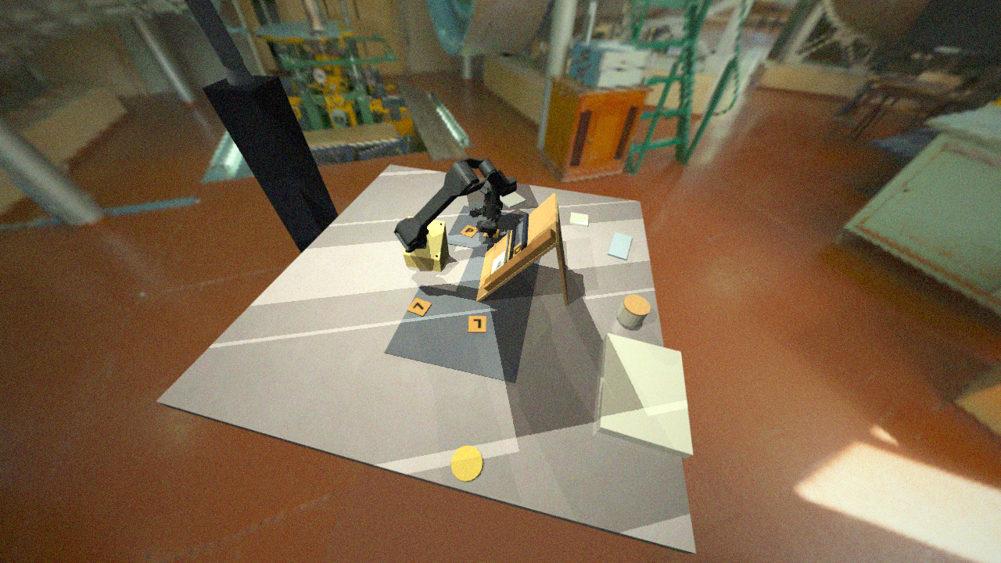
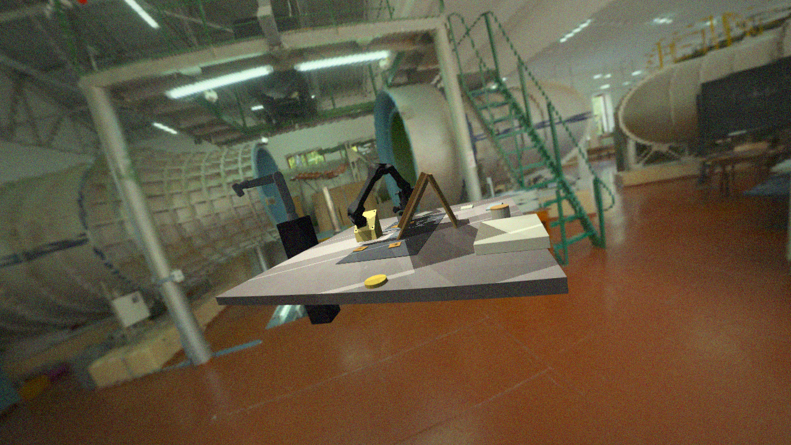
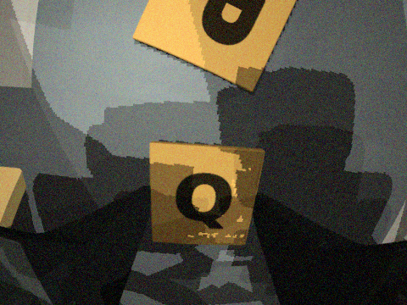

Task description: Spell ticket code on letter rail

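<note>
One gripper (image 1: 491,234) (image 3: 203,198) is pinching one Q tile (image 3: 205,195). Three more loose letter tiles are lying on the surface (image 1: 314,378) (image 2: 309,285): a P tile (image 1: 468,231) (image 3: 220,34) at far centre, two tiles (image 1: 419,306) (image 1: 477,323) nearer. One board (image 1: 521,259) (image 2: 413,206) is leaning, carrying the rail. The room is showing a reddish floor (image 1: 769,280) (image 2: 442,360) and green stairs (image 2: 531,130). The wrist view is revealing the Q; the exterior view is showing the board's A-shaped side.

A green metal staircase (image 2: 525,118) rose above the glossy red-brown floor (image 1: 783,363) (image 2: 469,376), under long white ceiling lights (image 2: 342,60).
</note>
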### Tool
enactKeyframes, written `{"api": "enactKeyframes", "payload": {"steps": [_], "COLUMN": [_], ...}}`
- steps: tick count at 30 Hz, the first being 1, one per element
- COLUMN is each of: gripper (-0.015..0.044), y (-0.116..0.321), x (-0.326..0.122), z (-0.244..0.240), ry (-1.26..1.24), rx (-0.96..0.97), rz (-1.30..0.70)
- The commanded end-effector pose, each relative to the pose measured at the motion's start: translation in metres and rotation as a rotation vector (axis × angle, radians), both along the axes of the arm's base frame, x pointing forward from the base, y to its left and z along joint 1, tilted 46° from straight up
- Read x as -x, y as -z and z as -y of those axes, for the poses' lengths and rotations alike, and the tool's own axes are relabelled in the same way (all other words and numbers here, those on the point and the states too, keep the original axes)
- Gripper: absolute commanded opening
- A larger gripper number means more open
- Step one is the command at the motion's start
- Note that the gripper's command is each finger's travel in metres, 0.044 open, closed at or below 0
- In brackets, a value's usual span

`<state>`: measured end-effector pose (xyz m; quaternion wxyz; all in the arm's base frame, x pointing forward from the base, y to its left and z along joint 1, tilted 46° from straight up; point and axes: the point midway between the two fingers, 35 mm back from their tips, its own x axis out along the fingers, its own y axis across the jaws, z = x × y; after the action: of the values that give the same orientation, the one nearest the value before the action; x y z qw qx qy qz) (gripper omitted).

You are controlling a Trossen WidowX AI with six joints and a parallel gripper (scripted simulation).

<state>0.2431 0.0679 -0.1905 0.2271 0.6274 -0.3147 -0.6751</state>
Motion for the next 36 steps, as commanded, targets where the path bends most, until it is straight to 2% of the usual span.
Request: {"api": "enactKeyframes", "payload": {"steps": [1,36], "gripper": [0.0,0.0], "y": [-0.002,-0.016], "x": [0.0,-0.001], "z": [-0.002,-0.01], "ry": [0.002,0.002], "rx": [-0.002,-0.003], "rz": [0.005,0.004]}}
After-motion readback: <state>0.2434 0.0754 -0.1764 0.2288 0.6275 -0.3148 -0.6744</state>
